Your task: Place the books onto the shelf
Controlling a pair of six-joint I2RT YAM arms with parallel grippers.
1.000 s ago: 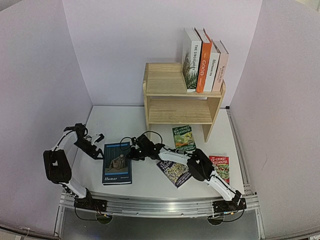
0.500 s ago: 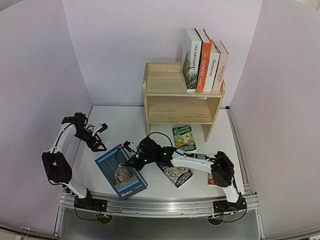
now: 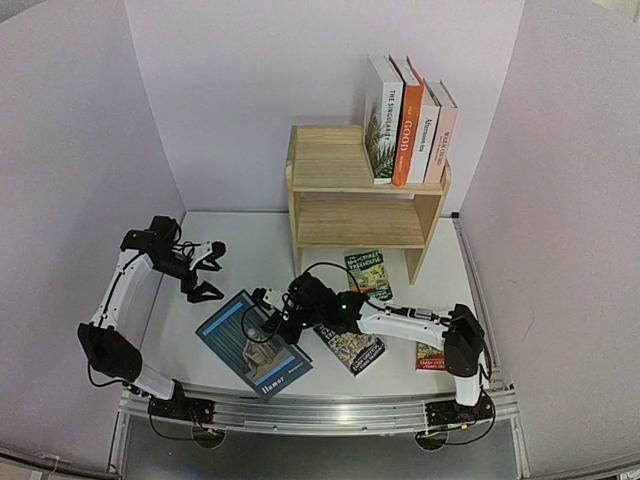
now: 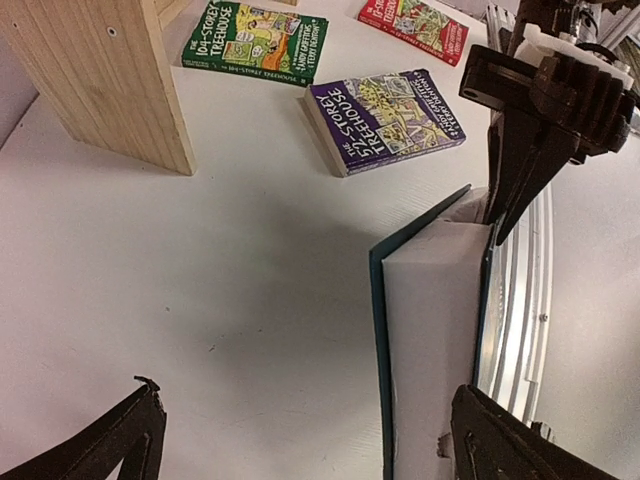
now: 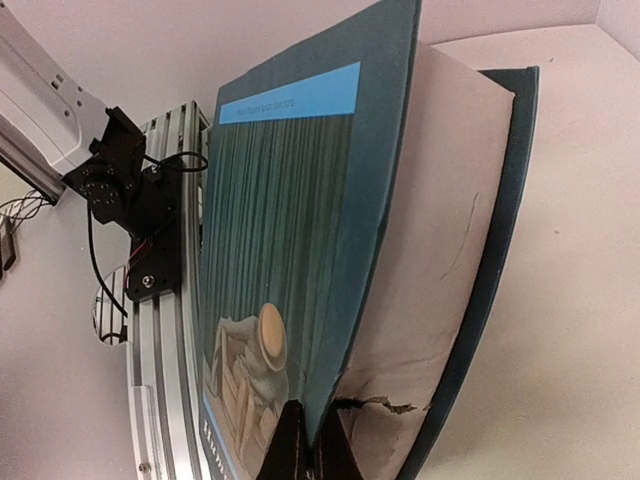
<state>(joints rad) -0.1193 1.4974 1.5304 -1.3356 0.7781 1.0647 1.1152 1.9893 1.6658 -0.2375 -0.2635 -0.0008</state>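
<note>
The dark blue "Humor" book (image 3: 253, 343) lies askew near the table's front. Its front cover (image 5: 300, 250) is lifted off the pages, and my right gripper (image 5: 310, 450) is shut on that cover's edge; a page beside the fingers is torn. In the top view the right gripper (image 3: 271, 320) sits at the book's right side. My left gripper (image 3: 213, 270) hangs open just behind the book, holding nothing; its page block (image 4: 435, 340) shows near one finger. The shelf (image 3: 360, 190) carries several upright books (image 3: 405, 120) on its top tier. Three Treehouse paperbacks lie flat: green (image 3: 368, 274), dark (image 3: 350, 347), red (image 3: 432, 357).
The shelf's lower tier (image 3: 355, 222) holds nothing. Its wooden side panel (image 4: 110, 80) stands close to the left wrist camera. An aluminium rail (image 3: 320, 408) runs along the near edge with both arm bases. White walls enclose the table on three sides.
The right gripper has dragged and turned the Humor book toward the front edge and lifted its cover. The left gripper has moved back and right, staying open.
</note>
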